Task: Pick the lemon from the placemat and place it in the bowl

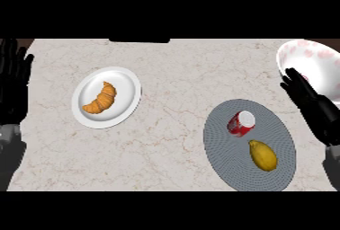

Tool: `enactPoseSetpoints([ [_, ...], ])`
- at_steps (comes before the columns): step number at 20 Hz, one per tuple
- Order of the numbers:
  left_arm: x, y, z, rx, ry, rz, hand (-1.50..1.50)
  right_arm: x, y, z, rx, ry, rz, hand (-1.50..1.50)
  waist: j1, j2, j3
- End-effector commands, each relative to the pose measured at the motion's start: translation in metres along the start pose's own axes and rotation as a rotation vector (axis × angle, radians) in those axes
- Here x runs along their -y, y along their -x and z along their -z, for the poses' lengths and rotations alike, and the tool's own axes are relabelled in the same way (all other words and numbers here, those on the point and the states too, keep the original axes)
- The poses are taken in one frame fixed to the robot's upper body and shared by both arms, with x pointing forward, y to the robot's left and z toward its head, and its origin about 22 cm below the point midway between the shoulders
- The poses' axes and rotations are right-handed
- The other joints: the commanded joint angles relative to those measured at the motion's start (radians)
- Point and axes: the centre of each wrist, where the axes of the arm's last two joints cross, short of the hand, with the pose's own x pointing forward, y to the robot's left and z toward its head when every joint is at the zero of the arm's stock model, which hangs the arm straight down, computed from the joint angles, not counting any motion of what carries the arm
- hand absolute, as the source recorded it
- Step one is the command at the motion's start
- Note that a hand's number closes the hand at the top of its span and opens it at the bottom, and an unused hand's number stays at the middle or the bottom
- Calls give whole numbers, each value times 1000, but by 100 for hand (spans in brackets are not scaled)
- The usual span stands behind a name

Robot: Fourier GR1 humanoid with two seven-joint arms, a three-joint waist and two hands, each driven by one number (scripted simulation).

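Observation:
A yellow lemon (263, 155) lies on the lower right part of a round grey placemat (225, 155). The white bowl with pink marks (312, 57) stands at the counter's far right, partly cut by the view's edge. My right hand (310, 104) is open with straight fingers pointing up, between the bowl and the placemat, overlapping the bowl's lower rim. It is right of and above the lemon, not touching it. My left hand (13, 76) rests open at the view's left edge, fingers up.
A red can (242, 123) stands upright on the placemat just above the lemon. A white plate (126, 87) holding a croissant (101, 98) sits at centre left. Bare marble counter (172, 134) runs between plate and placemat.

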Motion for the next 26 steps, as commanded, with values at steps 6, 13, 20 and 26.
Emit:
enactPoseSetpoints([
  [6,61,29,-49,-94,484,13,0,8,59,-30,-46,207,574,150,-77,23,20],
  [13,99,42,-75,-155,632,-32,0,0,113,-46,-170,214,444,-150,-20,18,15],
  [20,104,38,-75,-160,627,-21,0,54,67,-30,-240,-73,5,-150,-15,19,14],
  [26,111,47,-94,-151,660,-26,0,92,11,-3,-441,-405,-286,-150,20,23,13],
])
